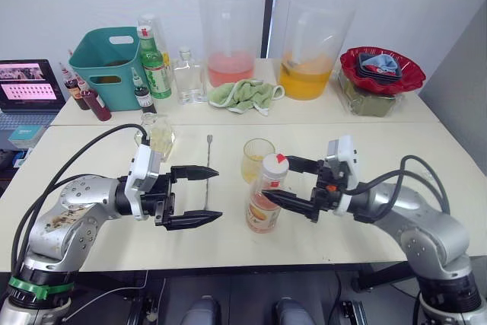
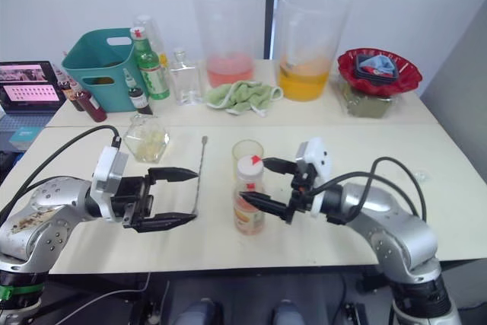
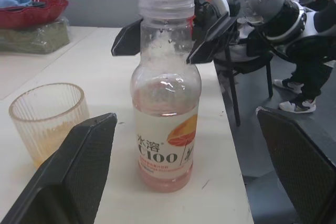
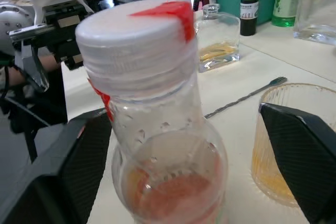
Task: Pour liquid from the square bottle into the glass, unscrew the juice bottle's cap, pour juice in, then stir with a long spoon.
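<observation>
The juice bottle [image 1: 265, 202] stands upright near the table's front, its white cap [image 1: 275, 162] with a red spot screwed on. My right gripper [image 1: 277, 177] is open, one finger on each side of the bottle's upper part. Just behind the bottle is the glass [image 1: 256, 156], holding a little yellow liquid. To the left, my left gripper [image 1: 218, 195] is open and pointing at the bottle. The long spoon [image 1: 207, 176] lies flat on the table beneath its fingertips. The square bottle [image 1: 157, 136] sits farther back on the left, with yellow liquid low inside.
Along the back table are a teal basket [image 1: 114, 55], a green bottle [image 1: 155, 62], a clear flat bottle [image 1: 188, 75], two huge beakers [image 1: 230, 36] [image 1: 310, 43], a green cloth [image 1: 245, 95] and a red bowl [image 1: 382, 68]. A laptop [image 1: 29, 85] sits far left.
</observation>
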{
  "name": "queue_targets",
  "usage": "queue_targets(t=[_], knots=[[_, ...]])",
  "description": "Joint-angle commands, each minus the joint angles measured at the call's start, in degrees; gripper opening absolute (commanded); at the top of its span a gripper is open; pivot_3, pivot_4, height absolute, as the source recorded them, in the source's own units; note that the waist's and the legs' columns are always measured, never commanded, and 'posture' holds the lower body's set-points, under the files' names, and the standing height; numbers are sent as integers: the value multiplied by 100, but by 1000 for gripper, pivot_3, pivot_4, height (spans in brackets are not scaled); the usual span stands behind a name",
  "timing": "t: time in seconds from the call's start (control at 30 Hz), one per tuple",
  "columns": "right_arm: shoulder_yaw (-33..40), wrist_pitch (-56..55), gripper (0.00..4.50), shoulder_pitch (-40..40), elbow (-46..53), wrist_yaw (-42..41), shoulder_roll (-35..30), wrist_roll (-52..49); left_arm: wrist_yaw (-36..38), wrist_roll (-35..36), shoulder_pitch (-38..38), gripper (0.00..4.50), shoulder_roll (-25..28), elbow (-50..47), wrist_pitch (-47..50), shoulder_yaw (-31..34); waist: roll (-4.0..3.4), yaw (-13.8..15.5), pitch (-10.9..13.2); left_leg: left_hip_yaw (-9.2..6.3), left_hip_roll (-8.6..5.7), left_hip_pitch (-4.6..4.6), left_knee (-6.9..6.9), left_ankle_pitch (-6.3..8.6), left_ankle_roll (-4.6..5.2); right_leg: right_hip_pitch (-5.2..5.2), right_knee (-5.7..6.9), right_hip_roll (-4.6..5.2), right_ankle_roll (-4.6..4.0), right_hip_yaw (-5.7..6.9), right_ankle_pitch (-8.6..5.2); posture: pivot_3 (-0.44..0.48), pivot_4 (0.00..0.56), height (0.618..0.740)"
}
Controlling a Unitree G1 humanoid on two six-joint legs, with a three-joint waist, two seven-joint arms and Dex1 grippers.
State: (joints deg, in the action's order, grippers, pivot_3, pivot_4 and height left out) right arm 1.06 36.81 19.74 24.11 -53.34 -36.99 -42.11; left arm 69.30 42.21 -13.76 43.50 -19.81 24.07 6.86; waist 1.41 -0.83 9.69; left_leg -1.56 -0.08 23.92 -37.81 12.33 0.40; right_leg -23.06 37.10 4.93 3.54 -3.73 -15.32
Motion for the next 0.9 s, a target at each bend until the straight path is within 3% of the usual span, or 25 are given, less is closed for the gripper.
queue_targets(t=[0.03,0.17,0.37,0.53,0.8,0.9], knots=[[-128,-718,4453,256,-570,-1311,-239,158,-135,151,165,4500,70,-378,12,291,0,-4,0,2,1,-1,0,1,1,3,0,0,0,-1,0,0,150,740],[-442,-937,4453,907,-1373,-2632,-412,197,-313,168,472,4500,124,-617,4,536,0,-25,0,0,4,-2,0,1,1,-2,1,-2,0,-2,0,0,150,740],[-1034,-1952,4453,2495,-3305,-3858,114,847,-839,336,1535,4500,97,-1563,78,1107,0,-95,1,-9,12,-10,3,2,3,-4,6,-3,-1,-7,0,0,150,740],[-1629,-2468,4453,2888,-3894,-3916,172,670,-965,410,1973,4500,203,-1884,117,1313,0,12,2,-11,1,-9,5,3,4,-5,8,22,-1,-4,1,0,150,740],[-2219,-2490,4453,3113,-3970,-3916,129,92,-1207,397,2200,4500,227,-2076,86,1476,-1,1,2,-9,2,-9,5,4,3,-7,7,25,-1,-3,1,0,150,740],[-2212,-2508,3646,3094,-3959,-3916,135,20,-1259,383,2202,4500,220,-2098,77,1423,-1,3,2,-8,2,-9,5,4,2,-7,7,25,-1,-3,1,0,150,740]])
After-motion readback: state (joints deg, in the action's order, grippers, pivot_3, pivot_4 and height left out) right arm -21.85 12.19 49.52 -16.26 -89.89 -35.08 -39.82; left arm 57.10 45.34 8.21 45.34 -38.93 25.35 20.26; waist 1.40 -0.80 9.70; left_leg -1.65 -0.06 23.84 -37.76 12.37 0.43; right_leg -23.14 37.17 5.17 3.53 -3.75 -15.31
